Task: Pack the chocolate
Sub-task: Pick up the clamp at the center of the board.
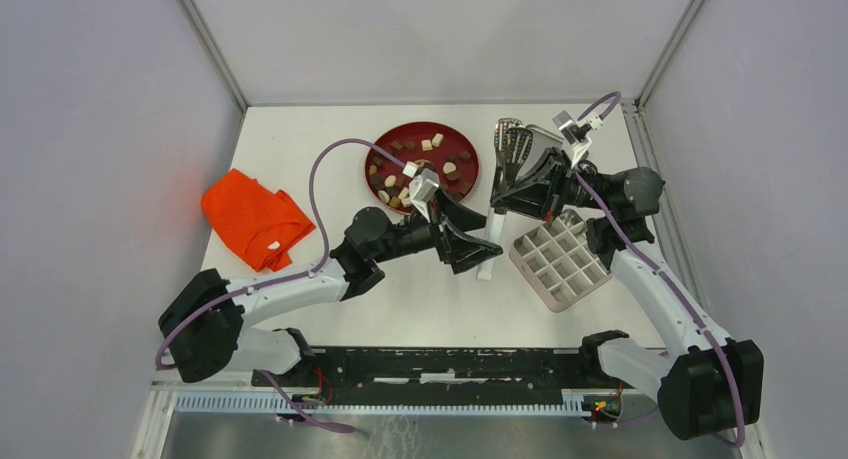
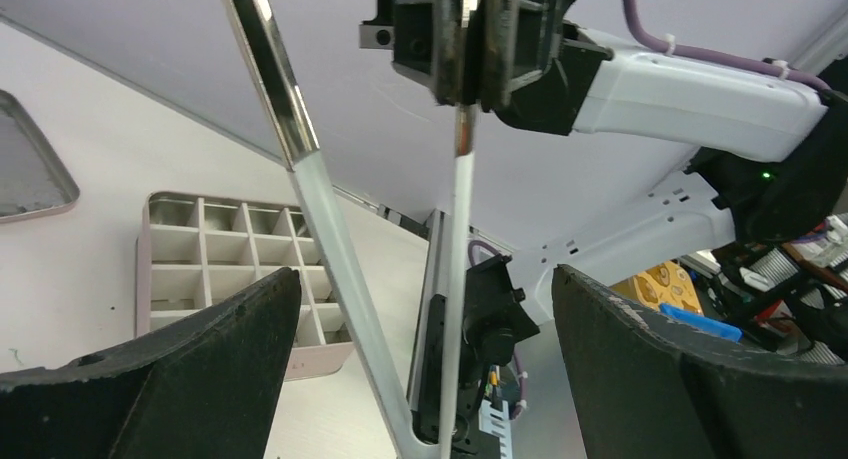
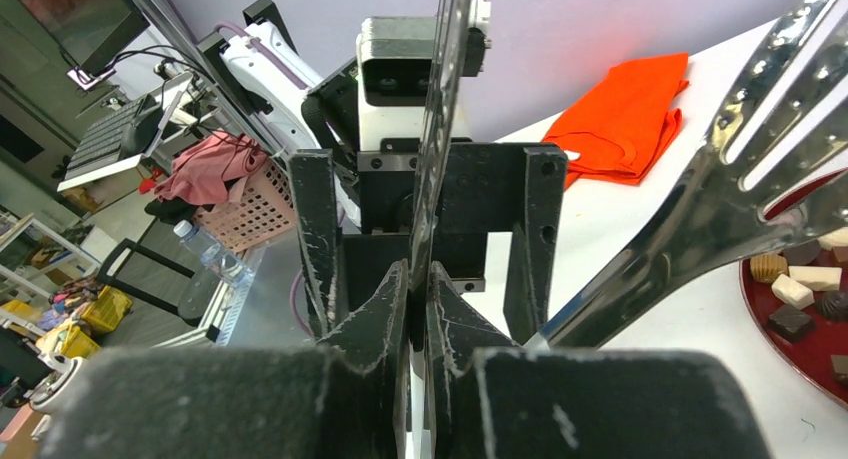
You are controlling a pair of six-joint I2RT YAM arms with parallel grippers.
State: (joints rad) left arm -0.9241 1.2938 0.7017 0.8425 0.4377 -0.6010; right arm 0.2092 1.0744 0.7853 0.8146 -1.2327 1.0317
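The chocolate (image 1: 410,169), several small dark, brown and cream pieces, lies on the red plate (image 1: 465,144) at the back centre; a few pieces show in the right wrist view (image 3: 795,294). My right gripper (image 1: 520,194) is shut on one arm of the metal tongs (image 1: 512,144), holding them above the table; its pads (image 3: 385,319) pinch that arm. My left gripper (image 1: 478,249) is open, its fingers (image 2: 200,379) on either side of the tongs' white handle (image 2: 345,279) without touching it. The pale grid tray (image 1: 560,261) lies at the right and looks empty.
An orange cloth (image 1: 255,219) lies at the left of the table. A flat grey tray with a grey rim (image 2: 30,169) lies left of the grid tray (image 2: 200,239) in the left wrist view. Both arms meet over the table's middle.
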